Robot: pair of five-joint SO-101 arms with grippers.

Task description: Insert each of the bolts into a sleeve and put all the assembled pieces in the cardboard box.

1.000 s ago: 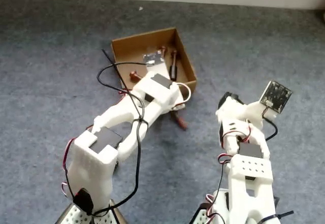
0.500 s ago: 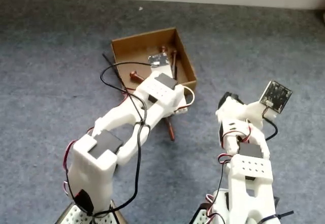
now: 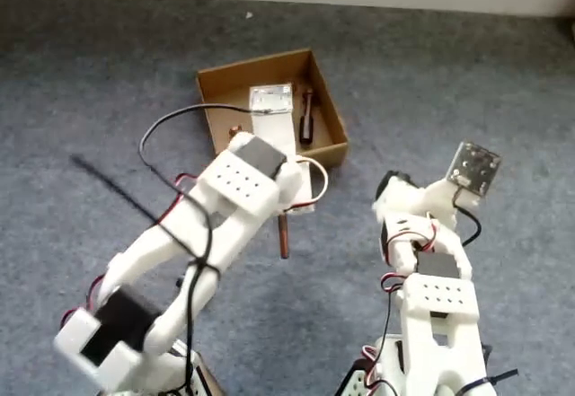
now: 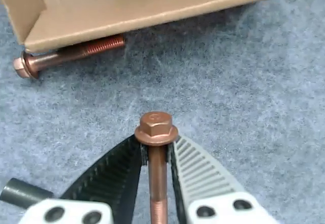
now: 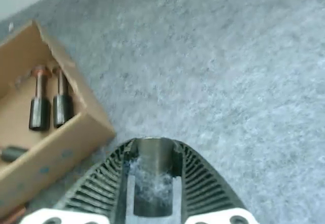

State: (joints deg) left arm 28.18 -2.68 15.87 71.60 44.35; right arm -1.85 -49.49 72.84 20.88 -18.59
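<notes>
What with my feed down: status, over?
Left gripper shut on bolt. Right gripper shut on sleeve. Three assembled pieces in cardboard box. Loose bolt lying beside that box.

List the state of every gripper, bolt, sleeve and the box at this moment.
Left gripper: jaws shut on the held bolt.
Held bolt: bare, gripped just below its head.
Right gripper: jaws shut on the sleeve.
Sleeve: gripped, no bolt showing in it.
Cardboard box: open-topped, upright on the carpet.
Assembled pieces: three, lying inside the cardboard box.
Loose bolt: bare, lying on the carpet beside the cardboard box's outer wall.
</notes>
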